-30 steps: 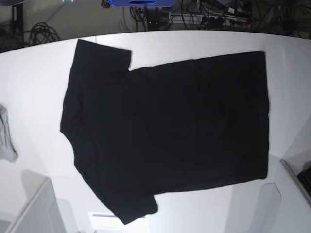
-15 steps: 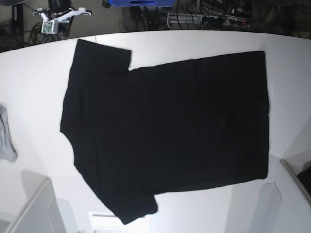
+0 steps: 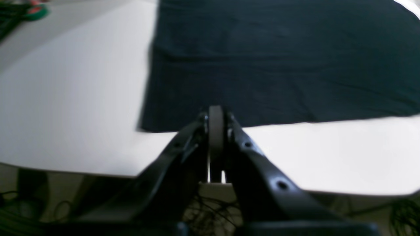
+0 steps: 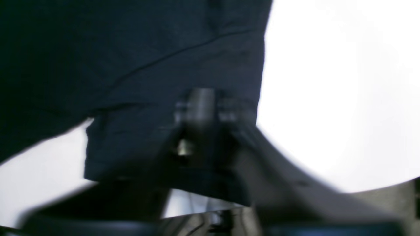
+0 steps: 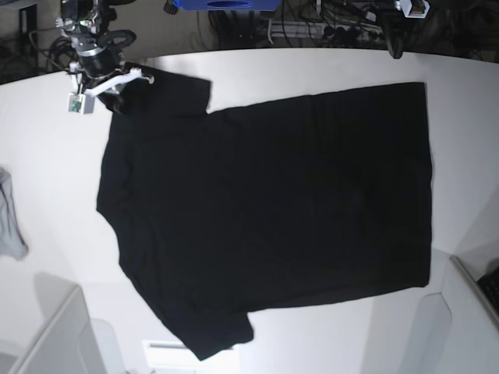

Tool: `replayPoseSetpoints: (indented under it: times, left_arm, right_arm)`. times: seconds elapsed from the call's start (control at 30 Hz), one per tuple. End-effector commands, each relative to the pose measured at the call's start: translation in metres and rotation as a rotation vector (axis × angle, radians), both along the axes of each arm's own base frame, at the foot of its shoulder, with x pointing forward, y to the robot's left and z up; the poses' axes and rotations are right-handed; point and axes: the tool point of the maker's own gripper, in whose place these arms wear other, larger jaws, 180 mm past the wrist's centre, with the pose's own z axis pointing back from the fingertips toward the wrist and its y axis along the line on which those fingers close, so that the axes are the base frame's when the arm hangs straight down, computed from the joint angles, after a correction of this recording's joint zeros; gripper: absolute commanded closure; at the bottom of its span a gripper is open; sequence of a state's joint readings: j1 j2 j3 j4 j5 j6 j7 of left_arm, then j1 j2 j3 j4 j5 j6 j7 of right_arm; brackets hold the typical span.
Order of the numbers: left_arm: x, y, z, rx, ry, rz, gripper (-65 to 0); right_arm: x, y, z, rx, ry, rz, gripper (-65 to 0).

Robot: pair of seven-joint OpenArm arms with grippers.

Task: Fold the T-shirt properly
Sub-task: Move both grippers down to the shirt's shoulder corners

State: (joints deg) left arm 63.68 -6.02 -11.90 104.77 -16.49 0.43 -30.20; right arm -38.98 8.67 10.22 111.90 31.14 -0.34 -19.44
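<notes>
The black T-shirt (image 5: 265, 210) lies spread flat on the white table (image 5: 47, 140), plain side up, with the sleeves at the left and the hem at the right. My right gripper (image 5: 117, 82) hangs over the far sleeve corner at the top left. The right wrist view is blurred; there its fingers (image 4: 200, 105) look closed and empty above the sleeve (image 4: 164, 65). My left gripper (image 5: 395, 45) is at the far table edge, top right. In the left wrist view it (image 3: 215, 113) is shut and empty just short of the shirt's hem corner (image 3: 279, 59).
A small grey cloth (image 5: 9, 222) lies at the table's left edge. White boxes stand at the bottom left (image 5: 54, 335) and bottom right (image 5: 468, 312). Cables and a blue object (image 5: 226, 5) lie beyond the far edge.
My right arm has come in at the top left and moved down over the far sleeve. My left arm has come into view at the top right. The shirt has not moved.
</notes>
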Motion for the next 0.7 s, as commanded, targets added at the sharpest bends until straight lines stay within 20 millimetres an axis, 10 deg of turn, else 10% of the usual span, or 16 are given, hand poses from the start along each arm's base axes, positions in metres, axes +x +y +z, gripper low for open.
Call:
replayPoseSetpoints:
  times: [0.0,0.1,0.27,0.53,0.67]
  left_arm:
    - [0.001,0.004,0.010,0.021,-0.031,0.000,0.0]
    - [0.000,0.009,0.005,0.023,0.001,0.011,0.0]
    - [-0.002,0.019,-0.013,-0.004,0.099,0.059,0.0]
    - [-0.002,0.043,-0.023,-0.201,0.128,0.183,-40.2]
    - [0.002,0.046,-0.023,-0.230,0.118,0.198,-48.2]
  right_arm:
    - [0.007,-0.004,0.011,0.010,-0.040,-0.011,-24.0]
    - [0.012,-0.009,0.014,0.066,-0.045,-0.046,-39.6]
    - [0.021,-0.026,0.016,0.093,-0.035,-0.091,-39.5]
    - [0.022,-0.045,-0.014,0.111,0.075,-0.141,-40.1]
    - [0.018,-0.045,-0.029,0.126,0.108,-0.138,-39.9]
